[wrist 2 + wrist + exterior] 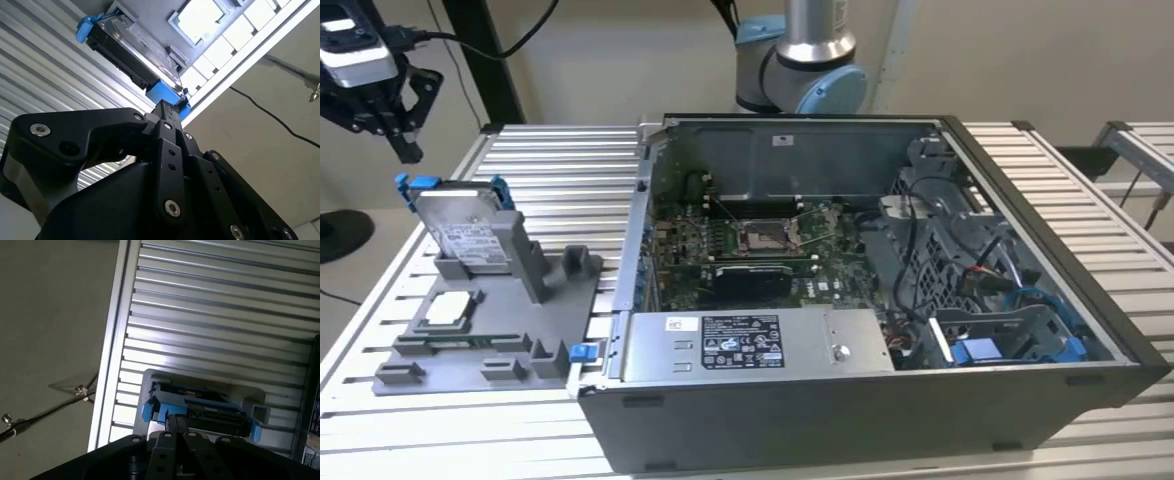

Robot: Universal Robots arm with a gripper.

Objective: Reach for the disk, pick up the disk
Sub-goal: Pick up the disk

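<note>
In the exterior view the pincer hangs at 11 o'clock of the disk, clear of it, its fingers drawn narrow together on nothing. The disk stands upright in a grey holder on the tabletop, at 9 o'clock of the open computer case.

An open computer case sits centre and right on the worktop, its power supply along the near wall. Left of it lies a holder. The disk stands upright at the holder's far end, with a chip flat before it. The gripper hangs at upper left, above the disk. The arm base stands behind the case.
</note>
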